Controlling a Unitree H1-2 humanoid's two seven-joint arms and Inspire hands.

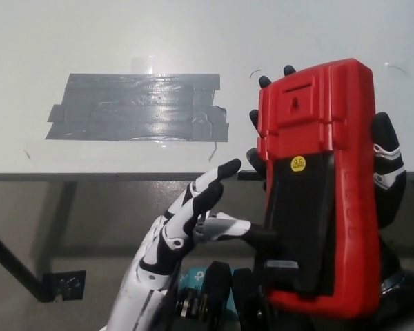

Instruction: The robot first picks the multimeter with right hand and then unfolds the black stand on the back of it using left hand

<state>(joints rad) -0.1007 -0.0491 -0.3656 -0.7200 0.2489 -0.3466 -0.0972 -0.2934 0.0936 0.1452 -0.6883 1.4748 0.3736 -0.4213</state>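
The red multimeter (348,117) is held upright in front of me, its back facing the camera, with my black right hand (388,172) shut around it from behind. Black fingertips show past its left and top edges. The black stand (300,214), carrying a small yellow sticker, lies along the lower back of the case, its lower end slightly proud of the red shell. My white left hand (186,221) reaches in from the lower left with fingers apart. One dark fingertip (262,234) touches the stand's lower left edge.
A white table (69,34) fills the upper picture, its front edge running across at mid height. A patch of grey tape strips (134,107) is stuck on it at left. Below the edge is dim floor and a dark table leg (10,265).
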